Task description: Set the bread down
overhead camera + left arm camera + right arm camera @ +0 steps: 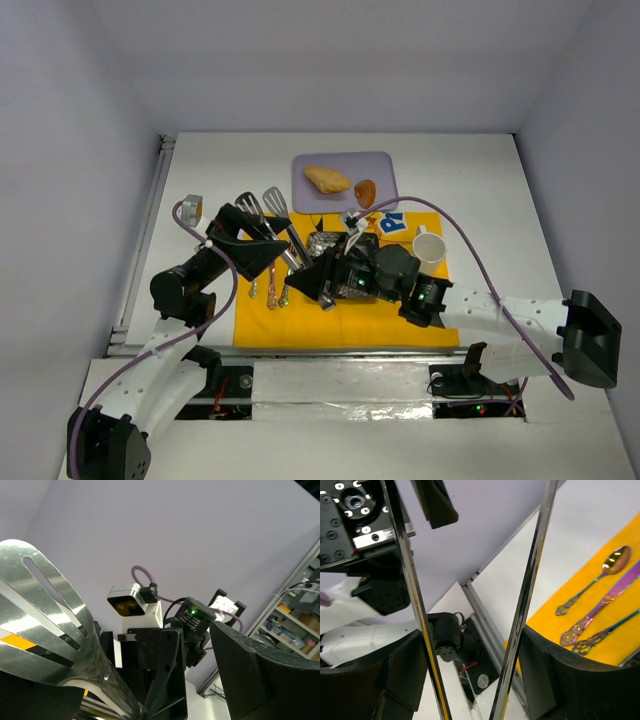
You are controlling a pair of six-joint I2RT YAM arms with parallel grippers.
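Bread (327, 179) sits on purple tray (384, 165), far side of tabletop (210, 165), untouched. Right claw (470, 675) part open around tongs' 2 arms, left claw (262, 240) spread wide. Guessing handoff so right can go grab bread.

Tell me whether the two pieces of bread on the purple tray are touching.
Apart. The top view shows a strip of bare tray between the larger bread and the smaller bread.

Left gripper (145, 695) jaws wide apart. Tongs (55, 615) sit between them, slotted steel blade close by one finger (30, 700), clear of the other (260, 680). Straight ahead: other arm's wrist camera (131, 601), green LED (192, 612) lit, purple cable (145, 575).
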